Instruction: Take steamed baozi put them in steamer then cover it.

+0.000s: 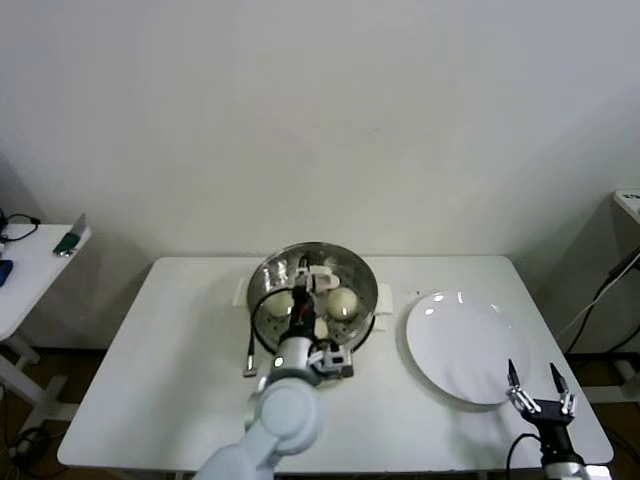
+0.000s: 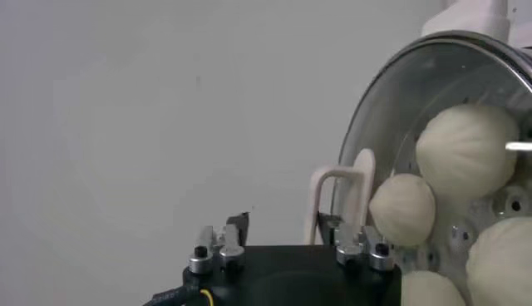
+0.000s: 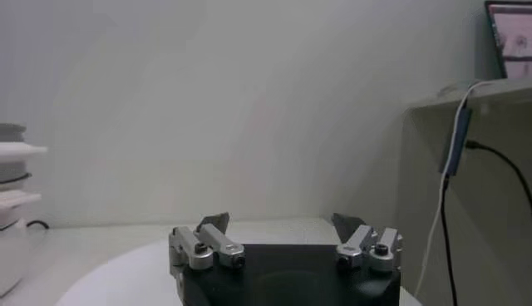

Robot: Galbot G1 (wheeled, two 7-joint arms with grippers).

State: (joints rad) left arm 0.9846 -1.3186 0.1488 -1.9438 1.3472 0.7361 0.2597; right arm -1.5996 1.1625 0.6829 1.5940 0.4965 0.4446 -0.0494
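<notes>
The shiny steamer (image 1: 266, 283) stands at the table's back middle. The clear glass cover (image 1: 356, 277) with its white bar handle (image 1: 318, 279) lies over it. Through the glass I see cream-white baozi (image 1: 344, 303) on the perforated tray; the left wrist view shows several of them (image 2: 465, 150) behind the cover (image 2: 391, 108). My left gripper (image 1: 301, 312) is over the steamer's middle. It is open in the left wrist view (image 2: 285, 223), with the handle (image 2: 363, 179) just by one fingertip and not gripped. My right gripper (image 1: 538, 384) is open and empty at the front right (image 3: 283, 221).
An empty white plate (image 1: 460, 345) lies right of the steamer, under the right gripper's far side (image 3: 116, 270). A black cord (image 1: 249, 345) runs off my left gripper. A side table (image 1: 35, 260) with small items stands to the left. The wall is close behind.
</notes>
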